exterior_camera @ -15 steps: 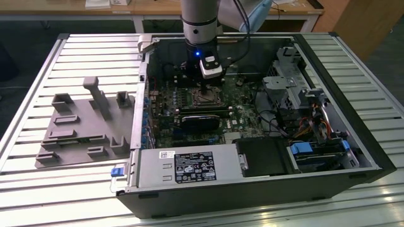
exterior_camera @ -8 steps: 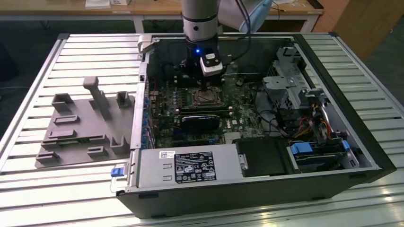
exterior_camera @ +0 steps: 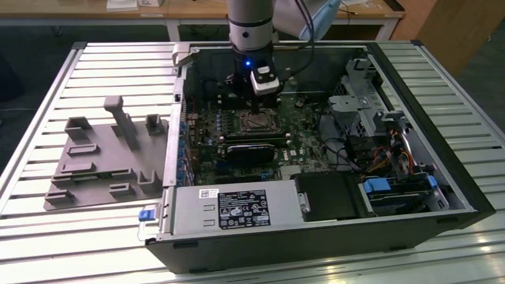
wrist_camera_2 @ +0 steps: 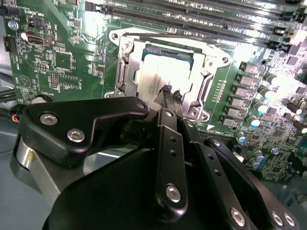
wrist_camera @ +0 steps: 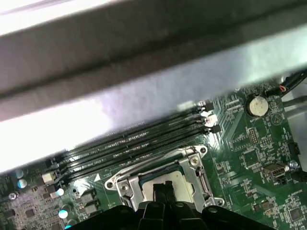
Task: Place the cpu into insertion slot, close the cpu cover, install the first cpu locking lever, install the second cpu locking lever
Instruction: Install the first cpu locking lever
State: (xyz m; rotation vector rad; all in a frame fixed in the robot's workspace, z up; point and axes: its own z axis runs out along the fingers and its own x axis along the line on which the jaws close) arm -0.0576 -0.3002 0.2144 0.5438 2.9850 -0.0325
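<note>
The cpu (wrist_camera_2: 165, 67) lies flat in its socket on the green motherboard, its silvery-tan top showing through the window of the cpu cover (wrist_camera_2: 128, 72). The thin metal cover lies down over the chip's edges. In the first wrist view the cpu (wrist_camera: 176, 178) and the cover (wrist_camera: 194, 168) sit just past my fingertips. My gripper (wrist_camera_2: 171, 94) hangs right above the near edge of the chip, fingers together with nothing between them. In the exterior view the gripper (exterior_camera: 257, 105) is inside the open computer case, over the socket (exterior_camera: 256, 121).
Memory slots (wrist_camera: 134, 143) run beside the socket. A black-finned graphics card (exterior_camera: 251, 152) lies just in front of it, and a power supply box (exterior_camera: 236, 208) sits at the case's front. Drive bays and cables (exterior_camera: 387, 148) fill the exterior view's right. A grey fixture (exterior_camera: 103, 160) stands on the slatted table.
</note>
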